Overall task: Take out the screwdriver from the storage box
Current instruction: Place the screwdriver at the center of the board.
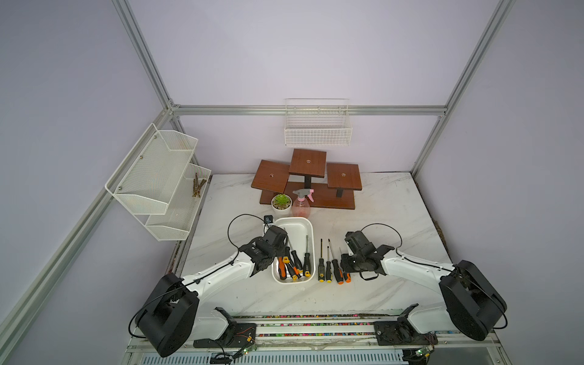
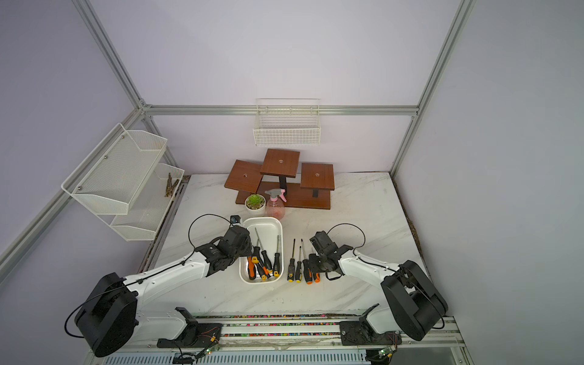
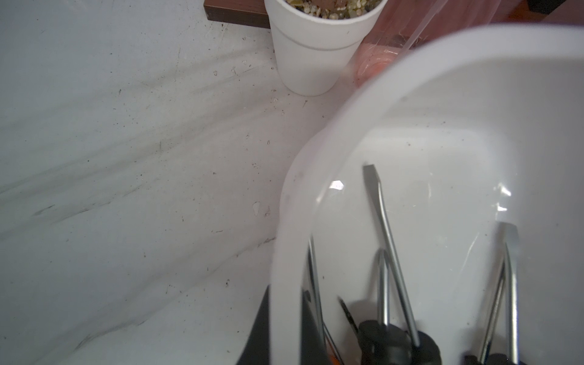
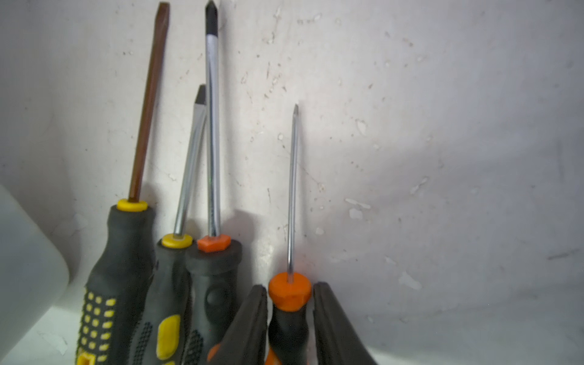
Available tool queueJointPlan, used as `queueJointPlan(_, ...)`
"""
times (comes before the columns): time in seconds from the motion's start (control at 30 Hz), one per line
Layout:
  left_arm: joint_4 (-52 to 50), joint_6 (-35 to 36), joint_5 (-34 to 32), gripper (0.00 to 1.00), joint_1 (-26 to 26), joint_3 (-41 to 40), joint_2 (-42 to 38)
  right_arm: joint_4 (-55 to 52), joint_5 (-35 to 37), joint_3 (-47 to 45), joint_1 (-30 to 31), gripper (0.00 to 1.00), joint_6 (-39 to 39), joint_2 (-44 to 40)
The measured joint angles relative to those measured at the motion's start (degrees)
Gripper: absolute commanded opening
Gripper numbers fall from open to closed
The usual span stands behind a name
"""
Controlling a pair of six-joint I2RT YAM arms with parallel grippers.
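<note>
The white storage box holds several screwdrivers with black, orange and yellow handles. My left gripper is shut on the box's left wall, one finger outside and one inside. To the right of the box, several more screwdrivers lie side by side on the table. The rightmost is a small orange-capped screwdriver. My right gripper straddles its handle, open, with a thin gap on each side.
A potted succulent and a pink spray bottle stand just behind the box. Behind them is a brown wooden riser. White mesh baskets hang on the left frame and the back rail.
</note>
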Motion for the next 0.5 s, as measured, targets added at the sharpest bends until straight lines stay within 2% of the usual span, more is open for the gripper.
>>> queueJointPlan(0.5,-0.04,0.0,-0.02,0.0,0.0,0.0,0.0,-1.33,-0.39,0.44,-0.24,0.36,0.39,-5.29)
